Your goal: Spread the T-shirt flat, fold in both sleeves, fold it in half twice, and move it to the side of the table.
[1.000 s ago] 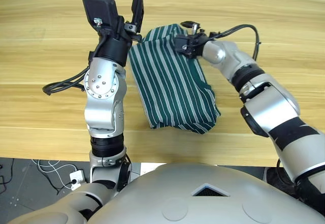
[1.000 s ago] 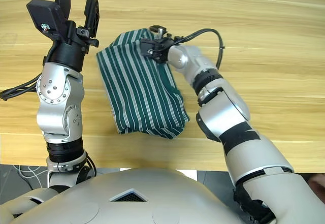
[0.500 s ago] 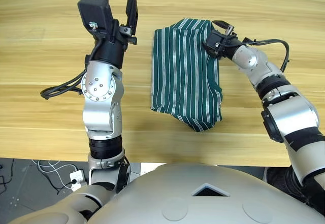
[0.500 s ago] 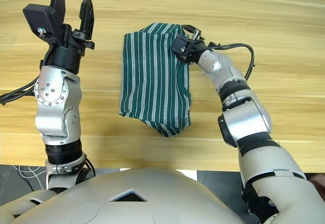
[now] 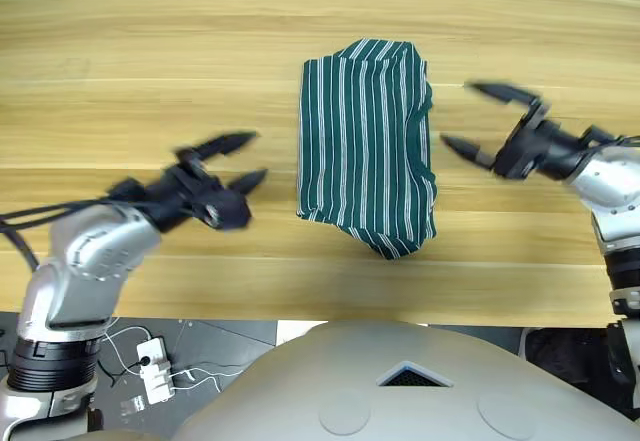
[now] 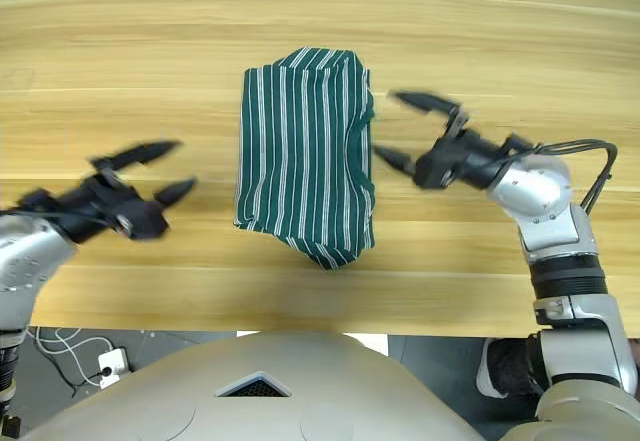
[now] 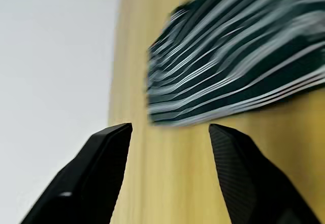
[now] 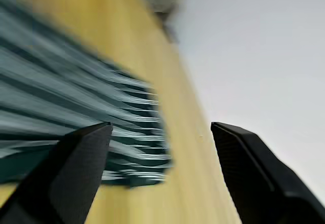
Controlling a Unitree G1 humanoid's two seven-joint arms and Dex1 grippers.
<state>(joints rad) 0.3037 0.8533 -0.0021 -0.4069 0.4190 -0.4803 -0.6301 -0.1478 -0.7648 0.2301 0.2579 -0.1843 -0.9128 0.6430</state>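
A: Left eye view: T-shirt [image 5: 365, 146] lies as a folded striped bundle, mid table [image 5: 150, 41].
B: Grippers?
A: Left gripper [image 5: 250, 158] at its 9 o'clock, right gripper [image 5: 462, 116] at 3. Both part open, holding nothing, clear of cloth.
B: Progress?
A: Folds look done. Prob. only the move to table's side left.

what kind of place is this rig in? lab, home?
Probably a robotics lab or test bay, not a home: a plain wooden table holding a folded striped T-shirt, and a white power strip with loose cables on the dark floor below.
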